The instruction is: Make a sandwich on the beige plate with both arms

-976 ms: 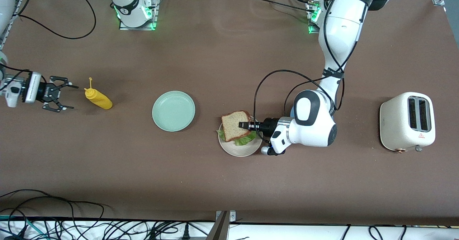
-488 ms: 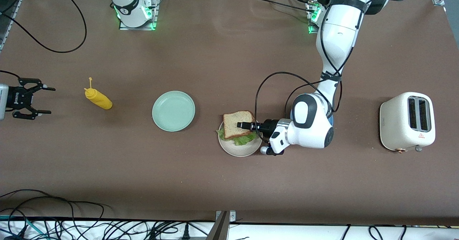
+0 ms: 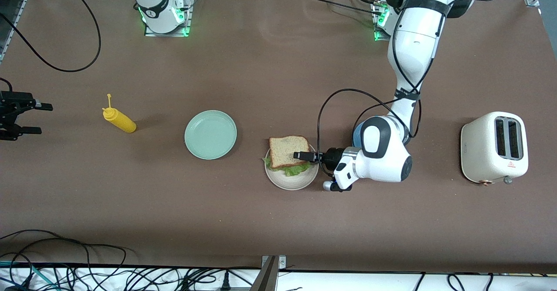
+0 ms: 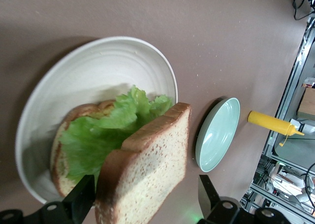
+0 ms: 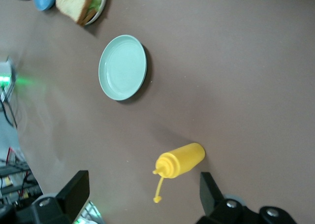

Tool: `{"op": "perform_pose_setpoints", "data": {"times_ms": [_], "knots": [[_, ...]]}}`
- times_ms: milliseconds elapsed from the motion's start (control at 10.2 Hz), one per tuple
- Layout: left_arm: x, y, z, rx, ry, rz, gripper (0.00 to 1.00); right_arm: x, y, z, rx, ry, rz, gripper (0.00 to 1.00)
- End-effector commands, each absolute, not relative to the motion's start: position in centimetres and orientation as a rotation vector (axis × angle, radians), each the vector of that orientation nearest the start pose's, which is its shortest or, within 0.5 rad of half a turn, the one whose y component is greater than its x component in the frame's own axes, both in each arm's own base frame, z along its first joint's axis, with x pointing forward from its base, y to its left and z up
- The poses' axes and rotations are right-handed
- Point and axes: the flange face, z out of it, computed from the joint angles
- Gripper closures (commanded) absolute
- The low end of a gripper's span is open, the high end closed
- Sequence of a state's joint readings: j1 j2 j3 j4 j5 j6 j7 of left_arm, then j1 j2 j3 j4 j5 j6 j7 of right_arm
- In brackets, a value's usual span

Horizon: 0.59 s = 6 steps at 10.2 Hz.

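The sandwich sits on the beige plate: a brown top slice lies on ruffled green lettuce and overhangs the plate's rim on the side away from the front camera. In the left wrist view the lettuce covers a bottom slice on the beige plate. My left gripper is open at the sandwich's edge toward the left arm's end. Its fingers straddle the top slice without pinching it. My right gripper is open and holds nothing, near the right arm's end of the table.
A mint-green plate lies beside the sandwich toward the right arm's end, with a yellow mustard bottle standing upright farther along. A white toaster stands at the left arm's end. A blue plate peeks from under the left arm.
My left gripper has opened, let go of the top slice and drawn back a little; the slice now rests on the lettuce. The right arm has pulled away from the mustard bottle.
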<state>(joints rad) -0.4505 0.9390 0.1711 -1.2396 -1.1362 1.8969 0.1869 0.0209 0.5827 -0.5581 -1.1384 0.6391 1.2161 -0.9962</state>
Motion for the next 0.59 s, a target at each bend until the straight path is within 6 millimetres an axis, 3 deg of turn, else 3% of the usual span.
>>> {"op": "perform_pose_setpoints", "data": {"times_ms": [0, 195, 293, 488], "knots": [[69.4, -27.5, 22.0, 2.318, 0.000, -0.291, 0.00, 63.7, -12.4, 53.0, -2.691, -0.471, 0.255, 0.00], [70.0, -24.9, 24.4, 2.523, -0.135, -0.260, 0.00, 63.4, -9.6, 54.8, -2.813, -0.164, 0.343, 0.00], [70.3, -23.6, 26.1, 2.646, -0.229, -0.234, 0.00, 63.4, -7.7, 55.5, -2.888, -0.096, 0.385, 0.00], [70.7, -20.9, 28.0, 2.708, -0.243, -0.258, 0.00, 63.4, -2.6, 57.7, -3.138, -0.144, 0.372, 0.00]]}}
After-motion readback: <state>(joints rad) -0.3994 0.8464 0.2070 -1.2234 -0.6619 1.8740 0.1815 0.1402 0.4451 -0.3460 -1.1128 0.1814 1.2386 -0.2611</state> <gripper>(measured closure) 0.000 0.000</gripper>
